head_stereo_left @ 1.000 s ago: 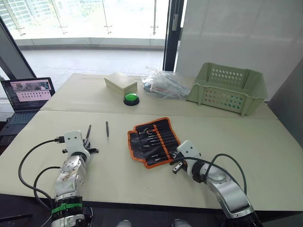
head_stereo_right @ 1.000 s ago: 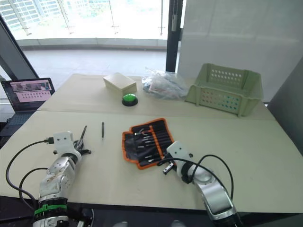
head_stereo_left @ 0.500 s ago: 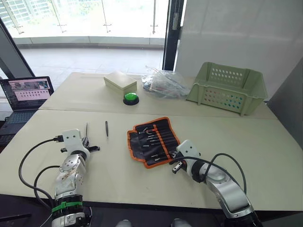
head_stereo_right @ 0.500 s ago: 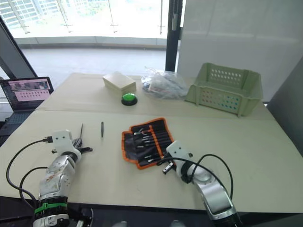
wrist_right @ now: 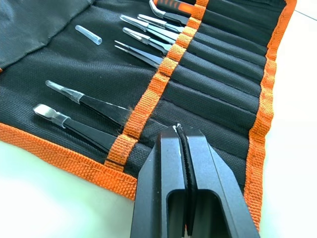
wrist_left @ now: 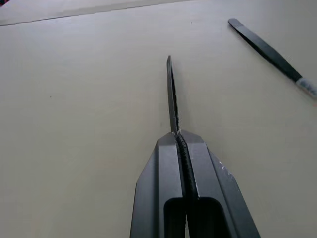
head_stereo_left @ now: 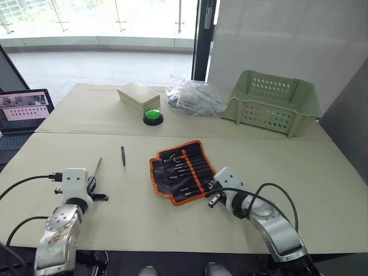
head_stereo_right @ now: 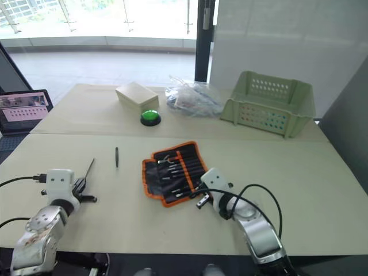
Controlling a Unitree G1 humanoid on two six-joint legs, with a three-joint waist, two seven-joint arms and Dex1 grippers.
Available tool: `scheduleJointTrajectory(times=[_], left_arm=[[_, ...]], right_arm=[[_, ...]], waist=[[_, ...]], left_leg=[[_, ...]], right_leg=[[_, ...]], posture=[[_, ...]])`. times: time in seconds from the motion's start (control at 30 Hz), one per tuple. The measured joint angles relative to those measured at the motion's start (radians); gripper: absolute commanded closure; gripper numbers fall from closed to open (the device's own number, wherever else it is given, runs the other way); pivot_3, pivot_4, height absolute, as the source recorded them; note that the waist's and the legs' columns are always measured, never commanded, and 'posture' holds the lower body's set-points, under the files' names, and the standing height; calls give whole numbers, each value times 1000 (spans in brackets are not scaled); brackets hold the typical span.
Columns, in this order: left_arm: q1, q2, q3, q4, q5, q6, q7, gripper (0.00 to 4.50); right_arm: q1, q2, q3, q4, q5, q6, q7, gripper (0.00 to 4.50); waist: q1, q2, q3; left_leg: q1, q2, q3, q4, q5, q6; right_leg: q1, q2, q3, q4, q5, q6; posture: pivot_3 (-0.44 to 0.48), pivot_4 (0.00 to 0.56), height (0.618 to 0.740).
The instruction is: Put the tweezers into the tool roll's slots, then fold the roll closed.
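While the left gripper (wrist_left: 177, 136) pinches one black tweezer (wrist_left: 171, 91) between its closed fingers, low over the near left of the table (head_stereo_left: 144, 213), the right gripper (wrist_right: 177, 130) hovers with its fingers pressed together on nothing, just above the near edge of the tool roll (head_stereo_left: 183, 171). That roll lies open and flat at the table's middle, and several tweezers already sit in the slots (wrist_right: 218, 84), their tips poking out past the inner orange strip (wrist_right: 163, 79). A loose tweezer (head_stereo_left: 123, 156) lies on the bare table between the left gripper and the roll, apart from both.

The step in hand looks to be drawing the held tweezer back, away from the roll, to regrip it. To pocket it well afterwards, the left arm should keep the tool in line with the pockets and slide it in flat under the orange strip rather than stabbing downward. The right gripper could press the roll's edge so the fabric does not slip.

Farther back stand a green button (head_stereo_left: 152, 116), a beige box (head_stereo_left: 138, 95), a clear plastic bag (head_stereo_left: 192, 98) and a green basket (head_stereo_left: 270, 104).
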Motion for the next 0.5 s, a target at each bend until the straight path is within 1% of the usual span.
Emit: scheduleJointTrajectory(times=[0.07, 0.13, 0.27, 0.4, 0.5], left_arm=[[51, 21, 3, -44, 1, 8, -17, 4487], [79, 22, 0, -65, 3, 11, -26, 4487], [89, 12, -10, -74, 7, 10, -28, 4487], [92, -20, -9, -74, 0, 10, -24, 3317], [93, -35, 3, -76, -3, 14, -17, 2316]], right_arm=[[-3, -5, 0, 3, 0, 0, 3, 4500], [-5, -6, 0, 4, 0, 0, 5, 4500], [-10, -21, 3, 2, 0, 0, 21, 4500], [-15, -26, 4, 3, 0, 0, 31, 4500], [-18, -28, 4, 3, 0, 1, 34, 4500]], waist=[[4, 1, 1], [6, 1, 1], [5, 0, 1], [5, 0, 1], [5, 0, 1]], left_leg=[[0, 0, 0, 0, 0, 0], [0, 0, 1, 0, 0, 0], [0, 0, 1, 0, 0, 0], [0, 0, 1, 0, 0, 0], [0, 0, 1, 0, 0, 0]], right_leg=[[0, 0, 0, -1, 0, -1], [0, 0, 0, -1, 0, 0], [0, 0, 0, -1, 0, 0], [0, 0, 0, -1, 0, 0], [0, 0, 0, -1, 0, 0]], posture=[[0, 150, 713], [0, 150, 713], [0, 150, 713], [0, 150, 713], [0, 150, 713]])
